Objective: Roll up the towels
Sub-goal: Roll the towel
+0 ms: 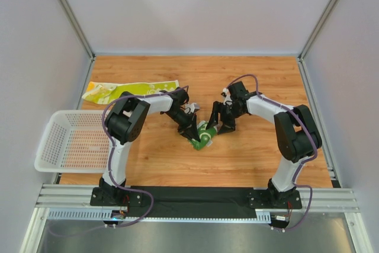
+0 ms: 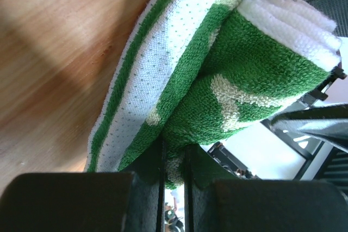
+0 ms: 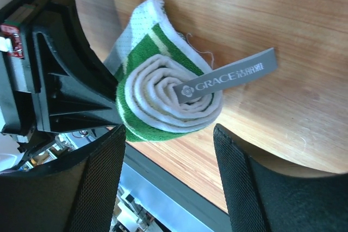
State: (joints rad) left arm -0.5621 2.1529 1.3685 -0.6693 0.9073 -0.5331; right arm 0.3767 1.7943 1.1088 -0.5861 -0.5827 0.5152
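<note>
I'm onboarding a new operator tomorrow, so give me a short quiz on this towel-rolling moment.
1. True or false: the green towel is rolled into a spiral.
2. The left gripper is: A open, holding nothing; B shut on the green towel; C out of view.
3. Fill in: the right gripper is ____ at the roll's end, while the lime-yellow towel lies unrolled at the far left of the table.
Key: 1 true; 2 B; 3 open.
</note>
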